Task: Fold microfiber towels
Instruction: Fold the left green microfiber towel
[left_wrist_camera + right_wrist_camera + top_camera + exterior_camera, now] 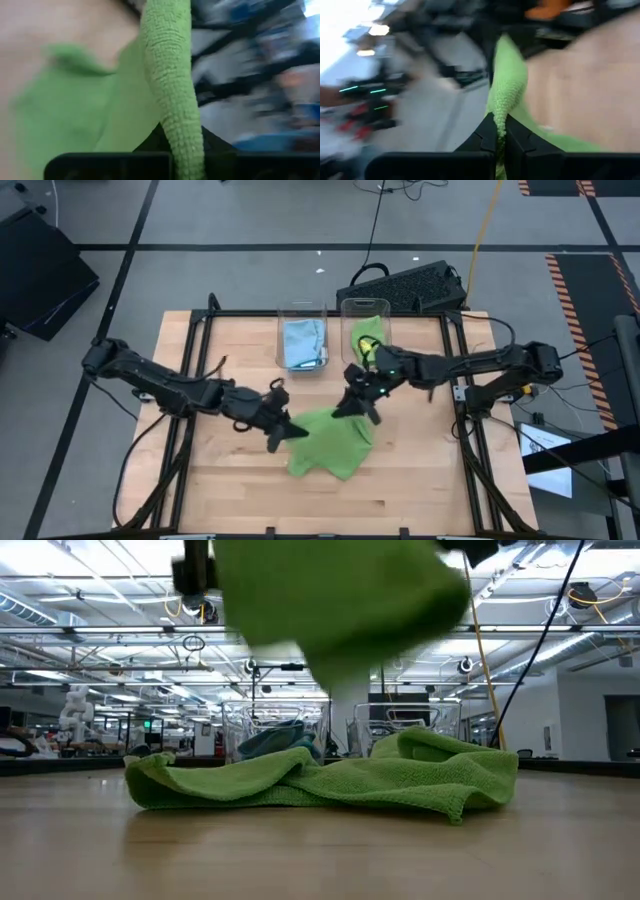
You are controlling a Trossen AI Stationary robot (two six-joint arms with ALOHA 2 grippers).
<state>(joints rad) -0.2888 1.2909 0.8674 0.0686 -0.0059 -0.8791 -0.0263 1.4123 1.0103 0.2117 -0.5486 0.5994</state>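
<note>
A lime green microfiber towel [330,442] is raised at the middle of the table. It hangs between my two grippers, while another green towel [330,780] lies crumpled on the wood. My left gripper [283,430] is shut on the towel's left side and my right gripper [355,408] is shut on its far right side. At the far edge stand two clear bins: one [302,335] holds a light blue towel [303,342], the other [365,330] a green one [366,335]. My left gripper pinches a bunched edge of the green towel [181,137] between its two fingers, coming nearly level from the table's left. The cloth runs on beyond the fingers as a thick roll; how many layers it holds I cannot tell. My right gripper pinches a narrow fold or edge of the green towel [502,117] between its two fingers [485,132], coming nearly level from the table's right. The cloth rises past the fingertips and hangs clear of the table.
The two bins stand close behind the grippers at the table's far edge. A dark keyboard [405,285] lies beyond the table. Bare wood [250,480] shows toward the near edge and on both sides of the towel.
</note>
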